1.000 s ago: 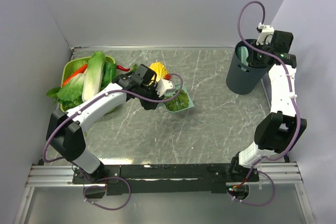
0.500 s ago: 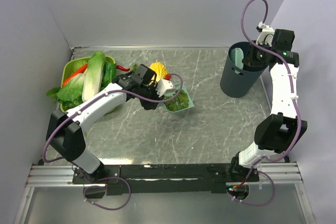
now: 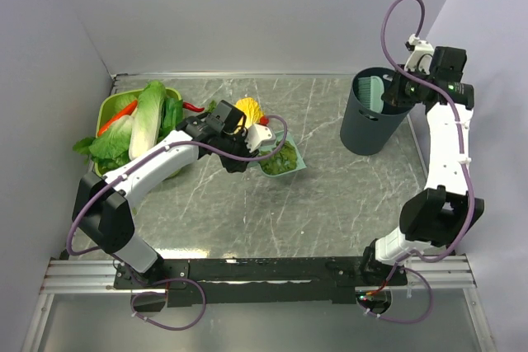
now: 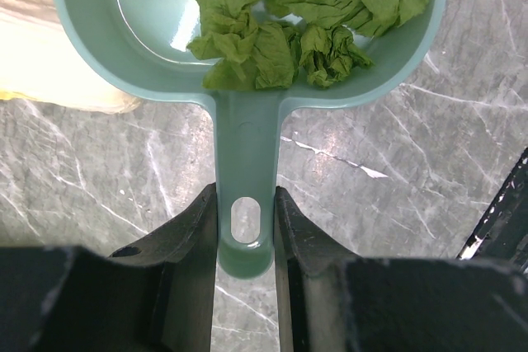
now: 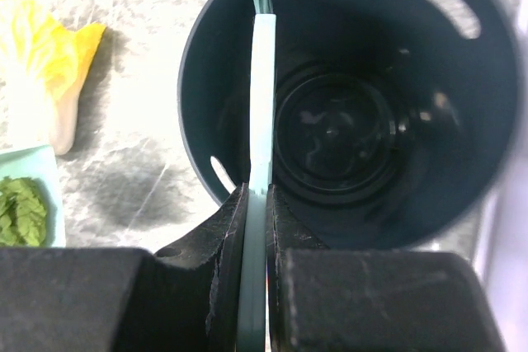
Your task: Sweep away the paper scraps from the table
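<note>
Over the last second the dark bin (image 3: 371, 125) has slid a little toward 9 o'clock, and the right gripper (image 3: 402, 88) has moved the same way with it. The left arm and its load have not moved.

The table (image 3: 330, 195) is a matte grey-green slab with thin pale veins, closed in by plain lavender-grey walls (image 3: 247, 14).

The right gripper is pinched tight on a thin pale-teal brush (image 5: 261, 105). The brush stands edge-on over the bin's round mouth at the table's 2 o'clock.

The left gripper (image 4: 245, 220) is partly closed, with both fingers pressed on the slotted handle of a glossy teal plastic dustpan (image 4: 124, 47). The dustpan sits just toward 2 o'clock from the table's middle.

The paper scraps (image 4: 289, 22), crumpled dull-green bits, lie heaped in the dustpan's scoop.

At 10 o'clock a lime-green basket (image 3: 107, 109) holds leafy green-white cabbages (image 3: 148, 121).
</note>
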`<action>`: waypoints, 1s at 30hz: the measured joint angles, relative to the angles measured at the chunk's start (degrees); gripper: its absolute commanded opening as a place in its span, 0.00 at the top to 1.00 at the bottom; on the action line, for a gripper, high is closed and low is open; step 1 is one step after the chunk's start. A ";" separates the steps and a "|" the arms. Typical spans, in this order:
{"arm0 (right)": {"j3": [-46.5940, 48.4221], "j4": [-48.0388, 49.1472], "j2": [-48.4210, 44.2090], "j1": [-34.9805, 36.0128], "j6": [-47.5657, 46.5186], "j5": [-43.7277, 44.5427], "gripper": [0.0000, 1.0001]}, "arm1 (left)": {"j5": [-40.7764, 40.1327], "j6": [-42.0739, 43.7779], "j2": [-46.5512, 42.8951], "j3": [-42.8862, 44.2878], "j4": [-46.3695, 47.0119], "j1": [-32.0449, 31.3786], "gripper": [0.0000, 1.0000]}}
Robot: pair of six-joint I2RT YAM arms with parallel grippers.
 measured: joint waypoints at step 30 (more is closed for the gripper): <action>-20.46 -2.84 -45.90 0.76 -6.43 -1.36 1.00 | -4.22 -6.08 17.79 30.29 3.69 0.00 0.99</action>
